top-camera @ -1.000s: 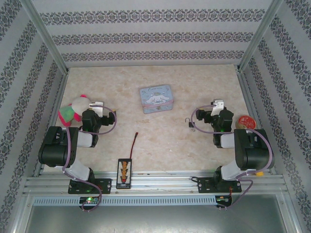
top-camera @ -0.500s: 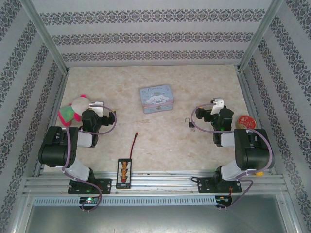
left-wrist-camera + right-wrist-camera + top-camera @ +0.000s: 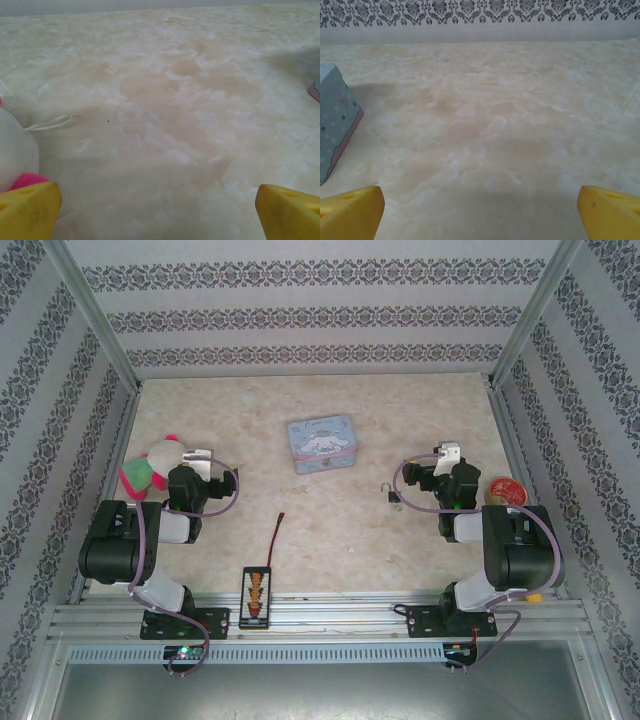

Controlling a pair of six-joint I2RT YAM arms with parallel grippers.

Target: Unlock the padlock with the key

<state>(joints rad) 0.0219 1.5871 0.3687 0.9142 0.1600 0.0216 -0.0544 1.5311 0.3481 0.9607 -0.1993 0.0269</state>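
Observation:
The padlock (image 3: 392, 496), tiny and dark with a thin silvery shackle, lies on the table just left of my right arm's wrist. The key is at the lower end of the padlock's body. My right gripper (image 3: 447, 453) points toward the back wall; in the right wrist view its yellow fingertips (image 3: 350, 212) stand far apart, open, the gripper (image 3: 480, 212) over bare tabletop. My left gripper (image 3: 200, 456) also faces the back wall, beside the plush toy. In the left wrist view the gripper (image 3: 157, 210) is open with nothing between its fingertips (image 3: 27, 210).
A pale blue tin (image 3: 322, 443) sits mid-table toward the back, its corner (image 3: 335, 120) at the left of the right wrist view. A white-pink-green plush toy (image 3: 150, 466) lies at the left. A round red-orange object (image 3: 505, 490) is at the right. A thin dark red-tipped stick (image 3: 277, 531) and a black patterned strip (image 3: 255, 596) lie near the front.

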